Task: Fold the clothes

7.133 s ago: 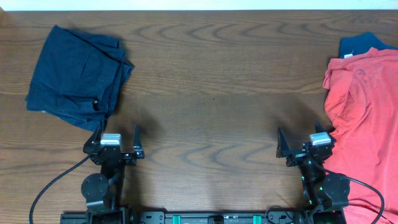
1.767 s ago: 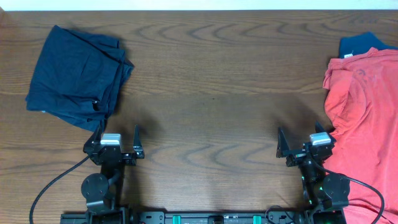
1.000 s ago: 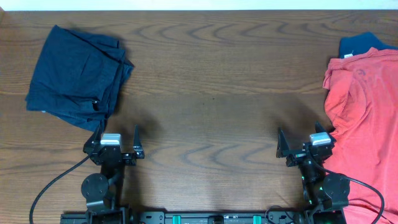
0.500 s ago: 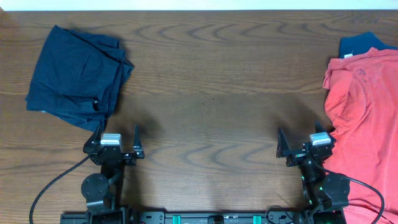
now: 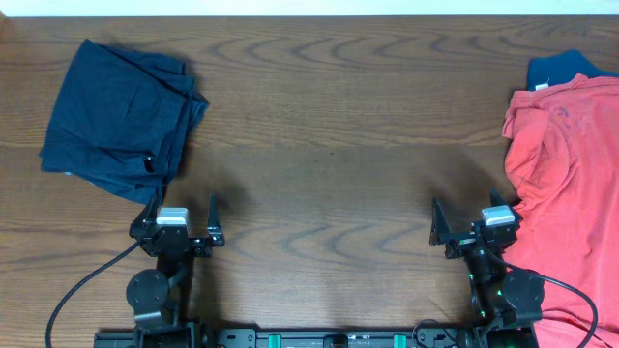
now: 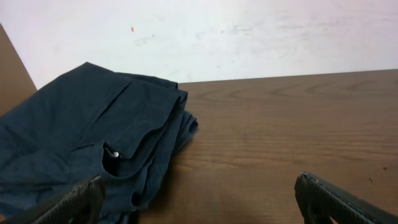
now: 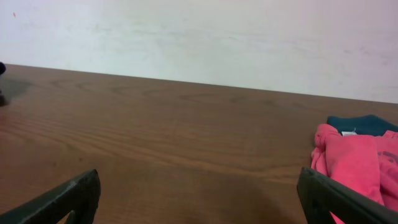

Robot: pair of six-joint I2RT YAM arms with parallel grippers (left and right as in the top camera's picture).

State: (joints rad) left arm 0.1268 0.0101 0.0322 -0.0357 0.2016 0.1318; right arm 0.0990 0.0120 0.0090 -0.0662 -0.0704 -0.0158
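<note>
A folded dark navy garment [image 5: 121, 116] lies at the far left of the wooden table [image 5: 329, 145]; it also shows in the left wrist view [image 6: 87, 149]. A red shirt [image 5: 566, 193] lies spread at the right edge, over a dark teal garment [image 5: 561, 68] whose corner shows at the back; both show in the right wrist view, the shirt [image 7: 354, 168] and the teal cloth [image 7: 360, 123]. My left gripper [image 5: 184, 215] is open and empty, just in front of the navy garment. My right gripper [image 5: 469, 217] is open and empty, beside the red shirt's left edge.
A white wall [image 7: 199, 37] runs behind the table's far edge. Bare wood lies between the two garments. Both arm bases stand at the table's front edge, with a black cable [image 5: 77, 290] at the left.
</note>
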